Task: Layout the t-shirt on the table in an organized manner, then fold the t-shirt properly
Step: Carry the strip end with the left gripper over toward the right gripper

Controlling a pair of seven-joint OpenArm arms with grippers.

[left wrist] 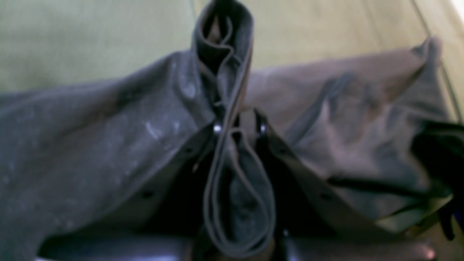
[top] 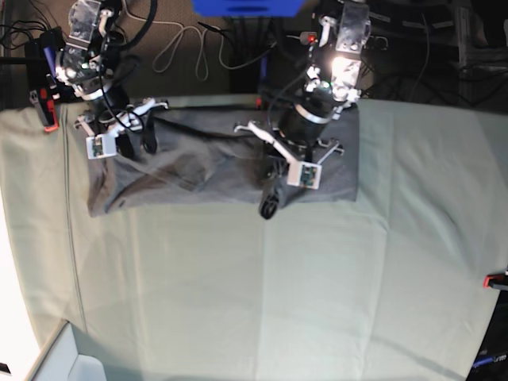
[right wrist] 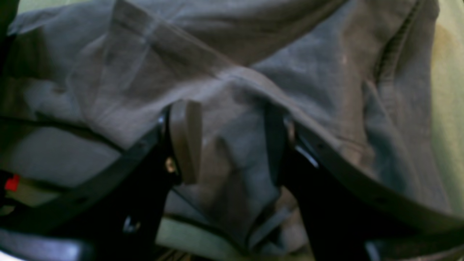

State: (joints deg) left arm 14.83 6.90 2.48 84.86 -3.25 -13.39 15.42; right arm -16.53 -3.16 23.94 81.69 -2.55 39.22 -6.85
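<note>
**Two arms over one grey shirt at the far edge of the table**

Two arms are on the job, both at the back of the table (top: 317,302), which wears a pale green, creased cloth. T-shirt (top: 198,171) lies along that far edge as a long, dark grey band, wrinkled, running left to right in the base view, not flat everywhere.

Left gripper (left wrist: 239,127) first: on the base view's right, sitting over the shirt's lower edge. Wrist cam says it all: jaws pinched tight on a bunched fold of grey fabric, with a hemmed edge looping up above the fingertips and another loop hanging down between the fingers. So that's a firm grip on the t-shirt, fabric lifted into a ridge either side.

Right gripper (right wrist: 232,141) next, on the base view's left, over the shirt's other end. Jaws stand apart, approx. half spread, w/ grey cloth showing between and behind the two fingers. One pale pad (right wrist: 186,139) is plainly visible, bare, nothing pressed against it. Cloth under it is rumpled, a stitched seam running off to the right of that view. Can't tell if the tips touch the fabric; picture's too blurry.

Red clamp (top: 49,119) at the table's far left corner, another red one (top: 496,279) at the right edge.
</note>
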